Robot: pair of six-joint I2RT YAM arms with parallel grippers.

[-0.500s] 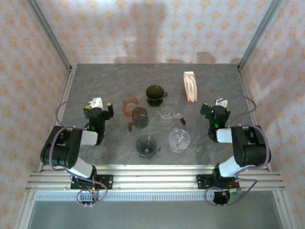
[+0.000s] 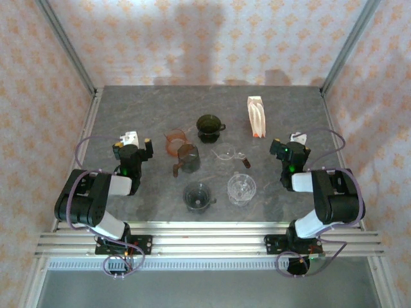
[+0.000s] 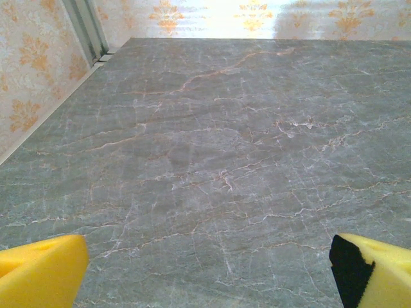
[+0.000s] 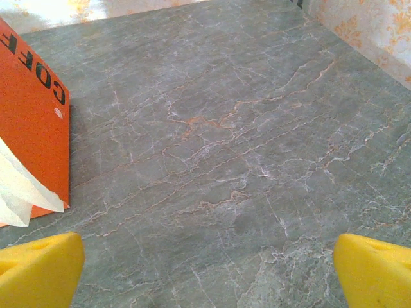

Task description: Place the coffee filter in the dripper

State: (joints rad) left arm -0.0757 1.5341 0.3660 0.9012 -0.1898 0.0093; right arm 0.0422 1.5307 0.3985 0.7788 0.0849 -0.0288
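The task is at its opening step: no filter is picked up yet. The filter pack (image 2: pixel 257 117) stands upright on the bench (image 2: pixel 128 109), with a white filter (image 4: pixel 16 192) poking out of its orange side. The right gripper (image 2: pixel 287 142), just right of the pack and nearer, has its jaws wide apart and empty. So does the left gripper (image 2: pixel 136 140), well left of the pack. Next, probably, the right gripper must turn toward the pack and pinch one thin sheet. Several drippers crowd together left of the pack, among them a dark green one (image 2: pixel 209 127) and a clear one (image 2: pixel 241 188). Which is meant I cannot tell.
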